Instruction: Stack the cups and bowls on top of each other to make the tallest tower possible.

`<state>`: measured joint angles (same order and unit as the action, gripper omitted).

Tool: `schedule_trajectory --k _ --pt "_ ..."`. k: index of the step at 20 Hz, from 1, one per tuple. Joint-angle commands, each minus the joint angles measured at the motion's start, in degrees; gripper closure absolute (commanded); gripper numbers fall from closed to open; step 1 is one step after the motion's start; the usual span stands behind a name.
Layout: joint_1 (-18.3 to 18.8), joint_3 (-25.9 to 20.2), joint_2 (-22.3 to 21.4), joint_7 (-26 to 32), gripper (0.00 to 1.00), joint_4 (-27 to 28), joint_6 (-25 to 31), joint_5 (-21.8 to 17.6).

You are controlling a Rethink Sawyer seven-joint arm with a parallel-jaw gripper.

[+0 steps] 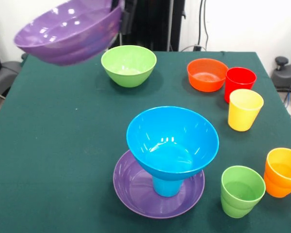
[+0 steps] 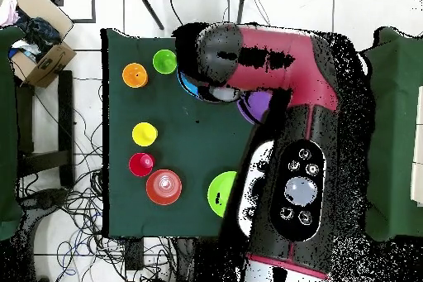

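Note:
A wide purple bowl [image 1: 68, 31] hangs tilted in the air at the far left, above the table. My gripper [image 1: 124, 18] is shut on its right rim and shows only as a dark piece there. Near the front stands the tower: a second purple bowl [image 1: 136, 191] as base, a blue cup [image 1: 166, 187] in it, and a deep blue bowl [image 1: 172, 141] on that cup. In the overhead view the arm [image 2: 273, 64] hides the gripper; only a part of the raised purple bowl [image 2: 260, 103] shows.
A light green bowl [image 1: 129, 65] sits at the back middle. The orange bowl [image 1: 207, 74], red cup [image 1: 239, 82] and yellow cup [image 1: 245, 109] stand at the right. Green cup [image 1: 242, 190] and orange cup [image 1: 282, 171] are at the front right corner.

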<state>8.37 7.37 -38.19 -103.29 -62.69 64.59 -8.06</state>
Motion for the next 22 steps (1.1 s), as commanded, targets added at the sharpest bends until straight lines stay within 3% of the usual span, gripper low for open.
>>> schedule_trajectory --k 1,7,12,22 --pt "-1.6 -8.8 3.8 2.3 1.00 3.0 1.7 1.0" --pt "-3.0 -9.6 5.6 0.5 1.00 4.1 -1.4 1.4" --pt "-6.0 -7.6 5.2 -1.2 1.00 7.2 2.3 -0.4" --pt "-11.0 -4.1 10.8 1.0 1.00 23.7 11.7 -5.3"
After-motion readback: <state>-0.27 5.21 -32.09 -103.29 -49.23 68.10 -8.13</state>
